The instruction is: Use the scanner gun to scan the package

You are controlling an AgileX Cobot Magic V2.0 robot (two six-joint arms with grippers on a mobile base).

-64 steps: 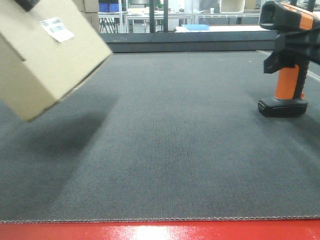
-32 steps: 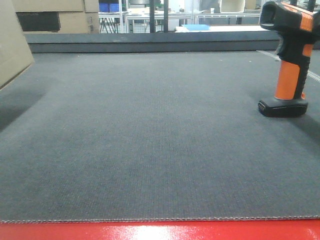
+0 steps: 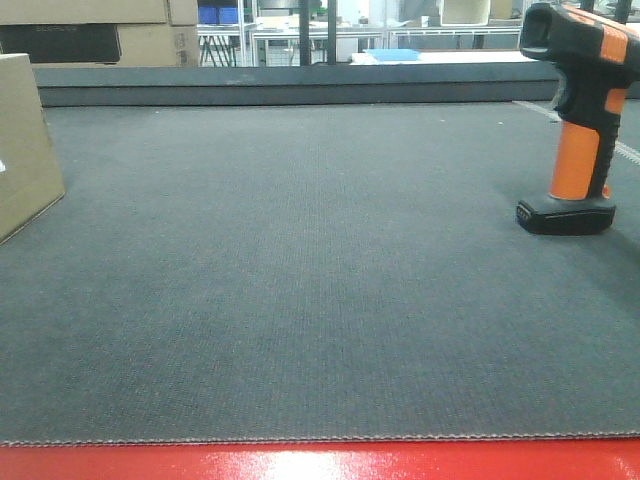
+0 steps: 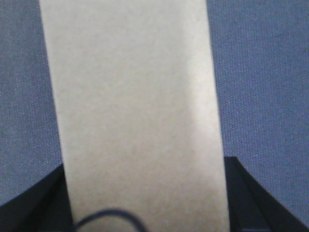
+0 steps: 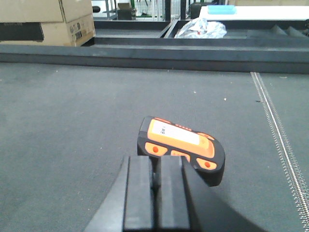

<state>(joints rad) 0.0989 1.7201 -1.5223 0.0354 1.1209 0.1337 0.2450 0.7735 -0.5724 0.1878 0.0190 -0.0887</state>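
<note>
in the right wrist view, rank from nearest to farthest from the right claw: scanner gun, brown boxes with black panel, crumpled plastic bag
1. scanner gun, just ahead of the right claw, slightly right.
2. brown boxes with black panel, far left, beyond the ledge.
3. crumpled plastic bag, far back, right of centre; close to the boxes in depth, so that order is uncertain.

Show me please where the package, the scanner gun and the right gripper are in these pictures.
package [image 3: 22, 140]: front view, on its tan side face at the left edge.
scanner gun [image 3: 578, 160]: front view, on its orange handle.
right gripper [image 5: 155, 186]: right wrist view, on the seam between the closed fingers.
</note>
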